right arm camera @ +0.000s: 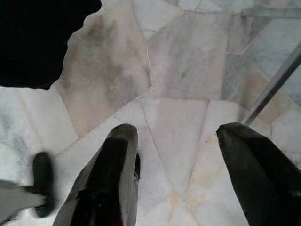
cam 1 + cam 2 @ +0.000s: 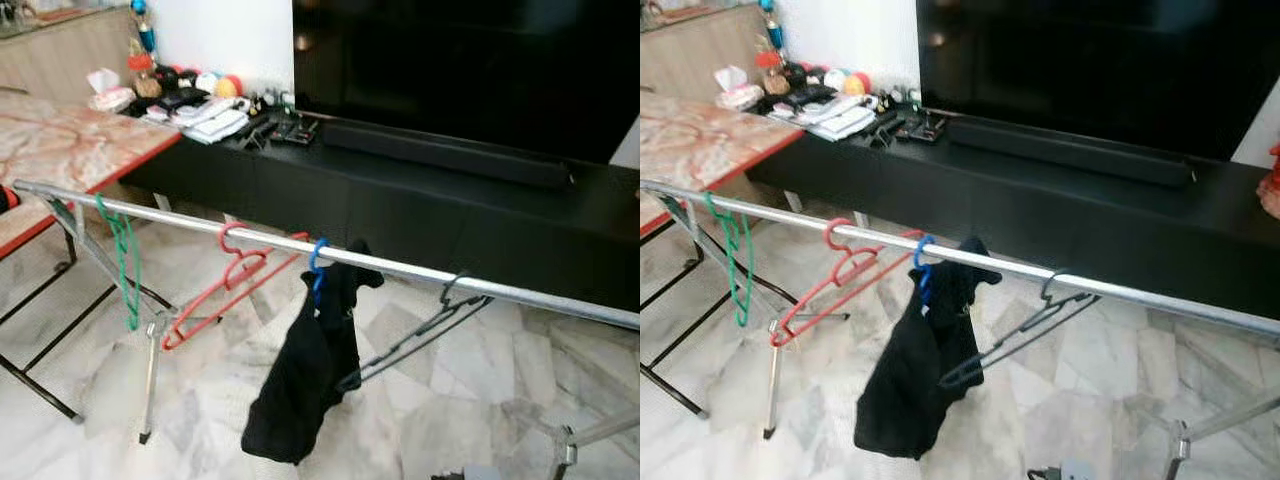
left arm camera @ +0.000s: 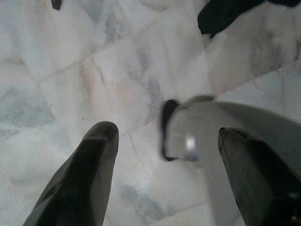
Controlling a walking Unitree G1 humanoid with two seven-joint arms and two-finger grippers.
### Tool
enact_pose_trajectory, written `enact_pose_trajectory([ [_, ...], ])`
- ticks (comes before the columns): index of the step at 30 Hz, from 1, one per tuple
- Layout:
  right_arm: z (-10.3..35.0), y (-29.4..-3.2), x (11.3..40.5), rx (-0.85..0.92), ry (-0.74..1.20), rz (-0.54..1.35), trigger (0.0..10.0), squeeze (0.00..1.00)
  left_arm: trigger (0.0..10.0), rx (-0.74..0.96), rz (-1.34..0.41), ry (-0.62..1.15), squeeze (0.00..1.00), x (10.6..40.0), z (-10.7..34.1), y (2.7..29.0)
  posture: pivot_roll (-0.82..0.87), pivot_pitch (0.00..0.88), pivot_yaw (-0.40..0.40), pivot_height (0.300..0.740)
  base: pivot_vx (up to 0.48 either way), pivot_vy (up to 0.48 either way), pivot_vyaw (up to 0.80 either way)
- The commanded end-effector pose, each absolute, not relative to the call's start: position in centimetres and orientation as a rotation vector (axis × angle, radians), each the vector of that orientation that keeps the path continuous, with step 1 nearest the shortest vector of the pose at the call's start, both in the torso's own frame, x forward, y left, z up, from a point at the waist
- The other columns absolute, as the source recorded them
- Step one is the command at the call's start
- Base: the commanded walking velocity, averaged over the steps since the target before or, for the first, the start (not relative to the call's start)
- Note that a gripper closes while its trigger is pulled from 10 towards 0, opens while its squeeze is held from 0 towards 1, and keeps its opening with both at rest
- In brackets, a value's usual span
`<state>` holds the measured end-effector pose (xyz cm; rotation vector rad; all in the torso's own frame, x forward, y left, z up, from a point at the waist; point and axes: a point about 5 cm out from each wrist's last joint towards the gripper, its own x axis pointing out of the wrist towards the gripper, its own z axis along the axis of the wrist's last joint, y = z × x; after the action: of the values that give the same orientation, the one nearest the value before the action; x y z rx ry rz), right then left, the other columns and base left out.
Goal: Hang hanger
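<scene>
left gripper [image 3: 164, 174]: two black fingers [image 3: 80, 179] spread wide apart, nothing clamped between them, pointing down toward the floor; arm hangs low. right gripper [image 1: 181, 176]: same pose, its black fingers [image 1: 106, 181] parted with a broad gap between the tips, nothing in the gap, aimed downward. the right wrist is angled so its pair of fingers frames bare floor beyond the tips.

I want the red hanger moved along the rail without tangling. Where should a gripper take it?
Probably grip the red hanger on its bare sloping arm just below the hook, coming from the robot's side. It hangs tilted on the rail, with open space towards the green hanger.
</scene>
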<state>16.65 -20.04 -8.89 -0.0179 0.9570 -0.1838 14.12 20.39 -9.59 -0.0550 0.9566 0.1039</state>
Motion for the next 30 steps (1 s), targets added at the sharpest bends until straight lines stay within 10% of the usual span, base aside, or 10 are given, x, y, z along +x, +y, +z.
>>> enact_pose_trajectory([
  [1, -8.9, -19.6, 16.8, 0.002, 0.958, -0.185, 10.0, 0.0, 10.0, -0.04, 0.109, 0.973, 0.0, 13.6, -9.7, 21.0, 0.05, 0.082, -0.028, 0.74, 0.0, 0.27, 0.0],
  [11, -9.1, -19.9, 16.3, 0.005, 0.974, -0.198, 10.0, 0.0, 10.0, -0.021, 0.086, 0.961, 0.0, 13.8, -9.6, 21.0, 0.05, 0.077, -0.024, 0.74, 0.0, 0.108, 0.0],
  [30, -9.4, -19.8, 15.8, 0.012, 1.003, -0.2, 10.0, 0.0, 10.0, -0.029, 0.065, 0.956, 0.0, 13.9, -9.5, 21.2, 0.05, 0.054, -0.014, 0.74, 0.0, 0.0, -0.78],
])
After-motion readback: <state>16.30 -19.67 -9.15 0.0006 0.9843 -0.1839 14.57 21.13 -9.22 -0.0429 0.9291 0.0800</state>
